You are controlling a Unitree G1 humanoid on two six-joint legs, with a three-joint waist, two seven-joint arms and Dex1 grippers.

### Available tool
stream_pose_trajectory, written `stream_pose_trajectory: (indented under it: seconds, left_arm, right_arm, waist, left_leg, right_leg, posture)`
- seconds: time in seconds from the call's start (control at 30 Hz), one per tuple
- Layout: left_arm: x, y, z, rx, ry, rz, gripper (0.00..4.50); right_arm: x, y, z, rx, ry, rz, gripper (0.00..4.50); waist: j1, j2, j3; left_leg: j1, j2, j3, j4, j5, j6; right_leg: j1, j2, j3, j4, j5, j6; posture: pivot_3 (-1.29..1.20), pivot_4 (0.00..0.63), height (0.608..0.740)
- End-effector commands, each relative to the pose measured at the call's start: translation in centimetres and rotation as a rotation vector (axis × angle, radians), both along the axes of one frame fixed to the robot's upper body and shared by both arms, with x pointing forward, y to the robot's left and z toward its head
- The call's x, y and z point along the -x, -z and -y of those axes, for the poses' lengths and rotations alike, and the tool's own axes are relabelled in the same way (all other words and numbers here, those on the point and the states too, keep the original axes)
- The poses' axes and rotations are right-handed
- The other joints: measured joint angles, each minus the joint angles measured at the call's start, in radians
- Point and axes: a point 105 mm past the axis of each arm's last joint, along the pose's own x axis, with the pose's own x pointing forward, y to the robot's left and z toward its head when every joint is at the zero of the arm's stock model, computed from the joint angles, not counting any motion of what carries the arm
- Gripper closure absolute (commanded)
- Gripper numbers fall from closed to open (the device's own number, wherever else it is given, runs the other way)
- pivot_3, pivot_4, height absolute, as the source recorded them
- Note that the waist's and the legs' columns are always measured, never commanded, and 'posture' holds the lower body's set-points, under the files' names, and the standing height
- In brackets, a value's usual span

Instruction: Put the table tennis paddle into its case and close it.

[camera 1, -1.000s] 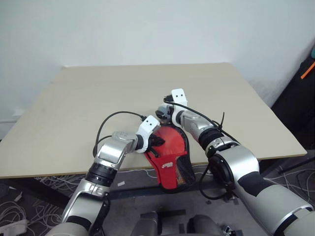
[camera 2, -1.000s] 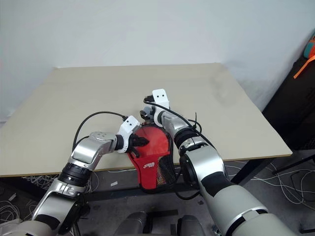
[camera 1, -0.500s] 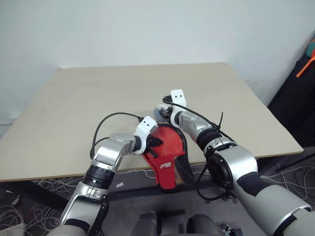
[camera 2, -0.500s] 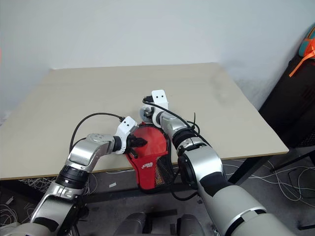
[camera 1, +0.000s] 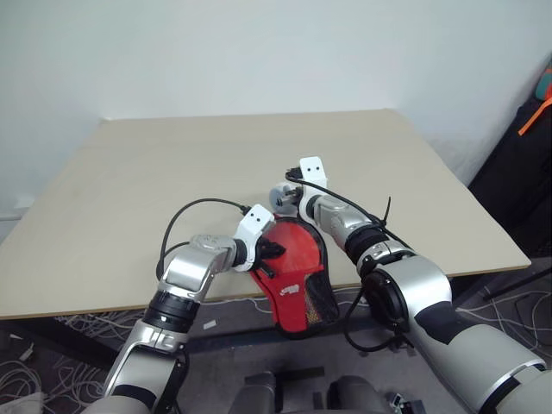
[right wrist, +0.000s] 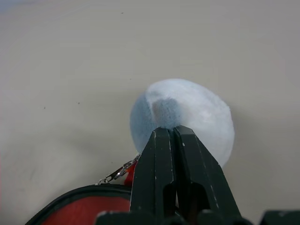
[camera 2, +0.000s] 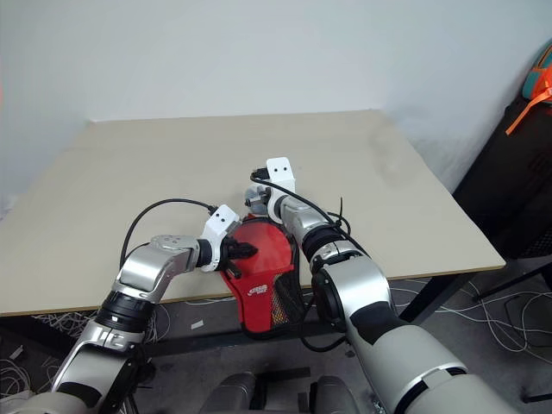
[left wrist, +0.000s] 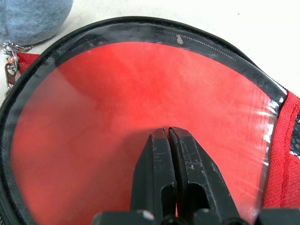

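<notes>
Now both sets of jaws are clenched — left gripper [left wrist: 168, 133] on the case [left wrist: 140, 117], right gripper [right wrist: 173, 133] at the soft ball [right wrist: 197, 110].

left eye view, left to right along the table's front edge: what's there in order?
left gripper → case with the table tennis paddle showing red through its clear side → right gripper is farther back, by the soft ball, so its place is unclear.
</notes>
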Motion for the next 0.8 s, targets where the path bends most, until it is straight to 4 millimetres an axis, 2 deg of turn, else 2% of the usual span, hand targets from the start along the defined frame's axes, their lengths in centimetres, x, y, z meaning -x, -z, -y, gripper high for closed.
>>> stream_pose_trajectory:
  seconds: [0.03,0.4,0.8]
  left_arm:
    - [0.9,2.3,-0.5,-0.051,-0.017,-0.104,4.5]
    - [0.8,2.3,0.1,-0.021,-0.011,-0.121,4.5]
    - [0.6,3.2,-0.1,-0.033,-0.023,-0.151,4.5]
  right_arm:
    - [-0.5,-2.0,-0.3,-0.014,-0.017,0.06,4.48]
    - [-0.6,-2.1,0.3,-0.058,-0.009,0.047,4.48]
    - [-1.4,-3.1,2.4,-0.125,0.04,0.051,4.48]
  waist:
    - [0.0,0.0,0.0]
    - [0.001,0.0,0.0]
    - [0.001,0.0,0.0]
  left_leg:
    - [0.0,0.0,0.0,0.0,0.0,0.0]
    - [0.0,0.0,0.0,0.0,0.0,0.0]
    - [0.0,-0.003,-0.001,0.001,0.0,0.0]
  right_leg:
    - [0.0,0.0,0.0,0.0,0.0,0.0]
    - [0.0,0.0,0.0,0.0,0.0,0.0]
    - [0.001,-0.002,0.0,0.0,0.004,0.001]
  posture:
    - [0.0,0.0,0.722]
    - [0.0,0.0,0.722]
    - [0.0,0.0,0.722]
